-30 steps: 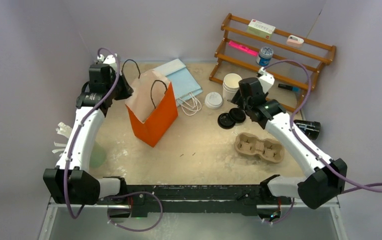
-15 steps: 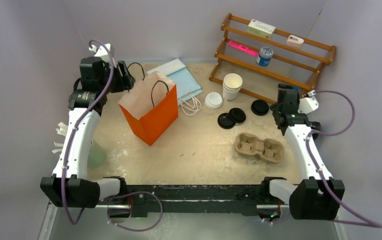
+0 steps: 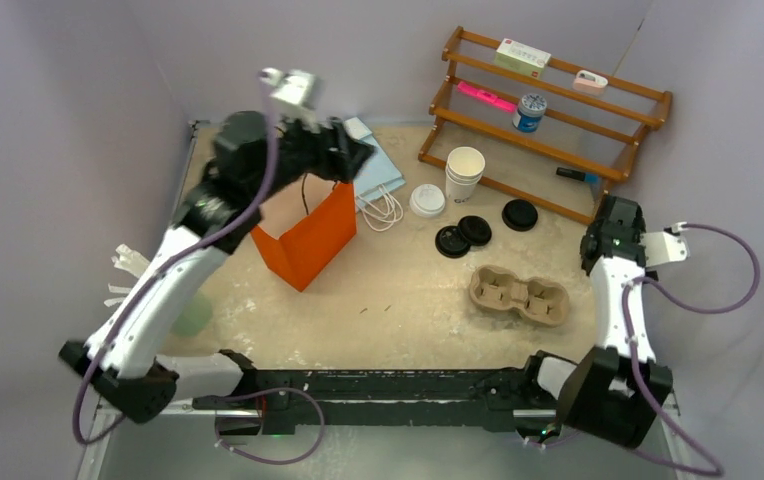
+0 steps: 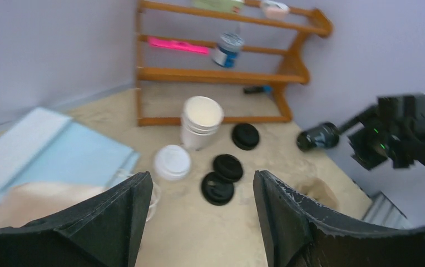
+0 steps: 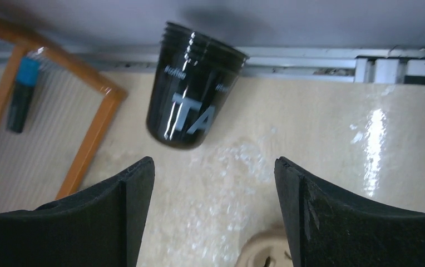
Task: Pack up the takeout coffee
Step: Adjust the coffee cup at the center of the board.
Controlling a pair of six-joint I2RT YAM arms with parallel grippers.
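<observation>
The black cups (image 5: 191,89), a nested stack, are lying on their side at the far right edge of the bench (image 3: 398,290), close to the wall, with white print facing up. From overhead the right arm is hiding them. The three black lids (image 3: 475,230) are lying flat mid-bench, two touching and one a little apart toward the rack.

The right end effector (image 5: 213,167) is now hanging just over the cups with its jaws spread wide and nothing between them. A second ago it was over by the lids and the white cups (image 3: 464,172), so it is probably lining up to grasp the stack. The left end effector (image 4: 199,183) was pinched at the rim of the orange bag (image 3: 310,235). It has since let go, is standing wide and empty, and is swinging across above the bag toward the lids. The bag is standing open on its own, so it looks ready for packing, though no coffee item is in it as far as can be seen.

A corner of the wooden rack (image 5: 96,139) is sitting just beside the cups, and the pulp carrier (image 3: 518,295) is lying near on the other side, crowding the approach. The white lid (image 3: 427,200) is resting near the black ones.
</observation>
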